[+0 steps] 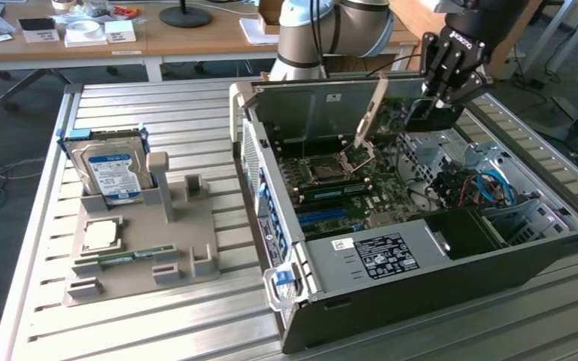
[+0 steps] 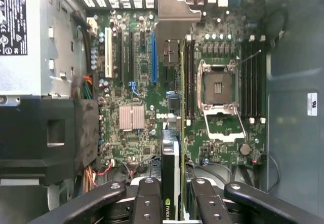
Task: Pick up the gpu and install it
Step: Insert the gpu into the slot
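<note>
gpu (image 2: 170, 158) — held end hidden by fingers (image 2: 147, 203)

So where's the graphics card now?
The graphics card is in the gripper, hanging over the circuit board inside the open computer case, on the exterior view's right.

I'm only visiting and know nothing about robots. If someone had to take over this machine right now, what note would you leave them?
The gripper is shut on the gpu.
The gpu hangs above the motherboard inside the open computer case.
Done: the card is picked up and held over the case.
Left: it is not in a slot yet; the blue slot is empty.
The hard drive stands in the grey holder on the exterior view's left.
</note>
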Robot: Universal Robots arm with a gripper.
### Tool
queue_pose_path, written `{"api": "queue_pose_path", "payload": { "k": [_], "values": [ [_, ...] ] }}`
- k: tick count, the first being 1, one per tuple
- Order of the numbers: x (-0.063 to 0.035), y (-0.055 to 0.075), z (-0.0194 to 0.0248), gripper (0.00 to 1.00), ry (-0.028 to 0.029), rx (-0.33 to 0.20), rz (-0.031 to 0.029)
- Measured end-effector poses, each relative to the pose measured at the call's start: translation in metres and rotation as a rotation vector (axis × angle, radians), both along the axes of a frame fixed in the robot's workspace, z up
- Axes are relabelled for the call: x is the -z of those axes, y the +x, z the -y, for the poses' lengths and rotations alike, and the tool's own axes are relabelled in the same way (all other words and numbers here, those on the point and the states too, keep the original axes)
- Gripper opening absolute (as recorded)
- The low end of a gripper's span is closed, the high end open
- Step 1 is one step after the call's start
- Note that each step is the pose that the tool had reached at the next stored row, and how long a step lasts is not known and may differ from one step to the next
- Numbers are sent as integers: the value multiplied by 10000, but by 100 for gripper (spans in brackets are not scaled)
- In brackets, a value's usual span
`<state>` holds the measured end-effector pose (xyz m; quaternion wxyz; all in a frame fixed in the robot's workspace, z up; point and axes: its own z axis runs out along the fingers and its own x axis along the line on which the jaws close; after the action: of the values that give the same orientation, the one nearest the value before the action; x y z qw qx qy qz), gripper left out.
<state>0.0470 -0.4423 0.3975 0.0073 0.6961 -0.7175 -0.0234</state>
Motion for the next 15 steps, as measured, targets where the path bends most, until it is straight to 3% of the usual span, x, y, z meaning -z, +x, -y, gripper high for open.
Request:
{"api": "queue_pose_path", "payload": {
  "k": [4, 11, 15],
  "values": [
    [20, -32, -1, 27, 0, -42, 164],
    [56, -96, -15, 27, -10, -47, 185],
    [89, -198, -28, 27, -21, -45, 261]
  ]
}}
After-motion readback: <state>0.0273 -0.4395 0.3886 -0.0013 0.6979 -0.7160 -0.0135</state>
